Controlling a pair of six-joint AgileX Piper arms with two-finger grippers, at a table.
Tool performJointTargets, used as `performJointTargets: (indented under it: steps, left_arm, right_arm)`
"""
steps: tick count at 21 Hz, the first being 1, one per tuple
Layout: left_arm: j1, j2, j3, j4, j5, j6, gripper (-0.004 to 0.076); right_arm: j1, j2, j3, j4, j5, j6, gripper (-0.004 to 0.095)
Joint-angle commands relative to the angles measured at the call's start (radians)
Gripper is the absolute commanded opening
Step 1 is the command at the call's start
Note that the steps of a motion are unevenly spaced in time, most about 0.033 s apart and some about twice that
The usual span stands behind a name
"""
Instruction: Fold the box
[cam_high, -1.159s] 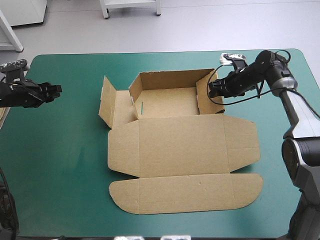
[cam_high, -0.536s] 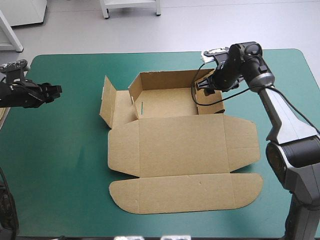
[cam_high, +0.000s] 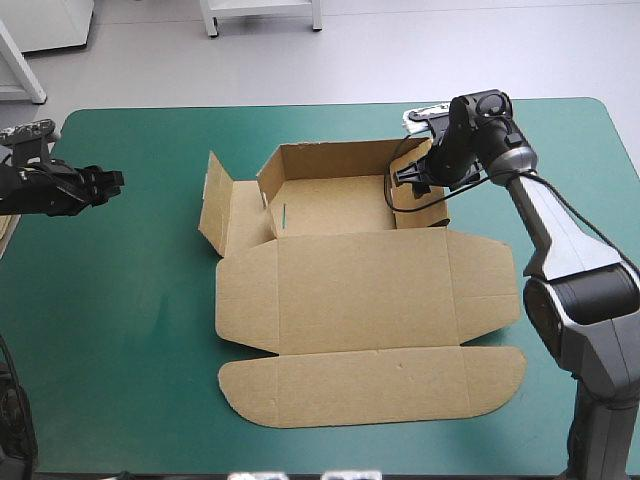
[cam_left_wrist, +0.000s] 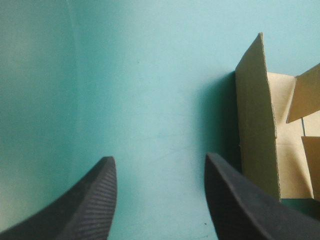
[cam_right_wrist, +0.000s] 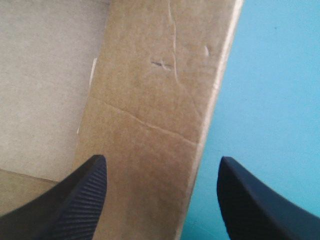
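While the brown box (cam_high: 360, 290) lies mid-table, far walls raised, my right claw (cam_right_wrist: 162, 160) hangs spread above its right wall; my left claw (cam_left_wrist: 159, 158) hovers spread, well left of it.

Overhead plus two wrist views, all on box (cam_high: 360, 290)

A brown box (cam_high: 360, 300) lies half-built at the centre of the teal-green desk (cam_high: 120, 330), its walled tray toward 12 o'clock, its lid flat toward 6 o'clock.
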Motion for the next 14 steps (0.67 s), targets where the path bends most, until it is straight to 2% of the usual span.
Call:
performJointTargets:
  steps: [1,8,10,14]
  left_arm:
    - [0.000,-0.032,-0.034,-0.039,-0.034,0.002,0.0382]
    - [0.000,-0.032,-0.034,-0.043,-0.030,0.010,0.0381]
    - [0.000,-0.032,-0.034,-0.043,-0.030,0.010,0.0381]
    - [0.000,-0.032,-0.034,-0.043,-0.029,0.010,0.0381]
  right_arm:
    - [-0.002,-0.037,-0.030,-0.008,0.004,0.019,0.0632]
    - [-0.002,-0.007,-0.030,0.014,0.004,0.030,0.0632]
    - [-0.002,-0.007,-0.030,0.022,0.004,0.030,0.0593]
    - [-0.002,-0.003,-0.030,0.027,0.004,0.026,0.0253]
